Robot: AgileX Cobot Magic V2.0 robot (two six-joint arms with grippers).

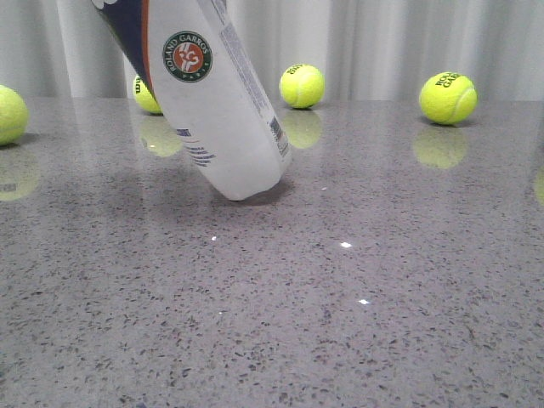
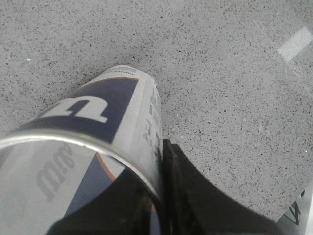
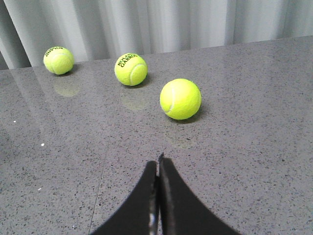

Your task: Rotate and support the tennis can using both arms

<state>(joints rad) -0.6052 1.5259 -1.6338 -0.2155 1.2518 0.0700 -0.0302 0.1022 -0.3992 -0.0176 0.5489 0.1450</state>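
Observation:
The tennis can (image 1: 217, 102) is tilted, its top leaning to the upper left out of the front view. Only its bottom edge rests on the grey table (image 1: 357, 297). The green Roland Garros badge (image 1: 187, 56) faces the camera. In the left wrist view the can (image 2: 105, 117) shows its navy panel, white logo and metal rim (image 2: 73, 142). My left gripper (image 2: 157, 164) is shut on the can's wall at the rim, one finger inside and one outside. My right gripper (image 3: 157, 164) is shut and empty, well above the table. Neither gripper shows in the front view.
Several yellow-green tennis balls lie along the table's back: one far left (image 1: 10, 115), one behind the can (image 1: 146, 93), one at centre (image 1: 302, 86), one at right (image 1: 448, 97). Three balls (image 3: 180, 99) (image 3: 130, 69) (image 3: 58, 60) lie ahead of my right gripper. A curtain hangs behind.

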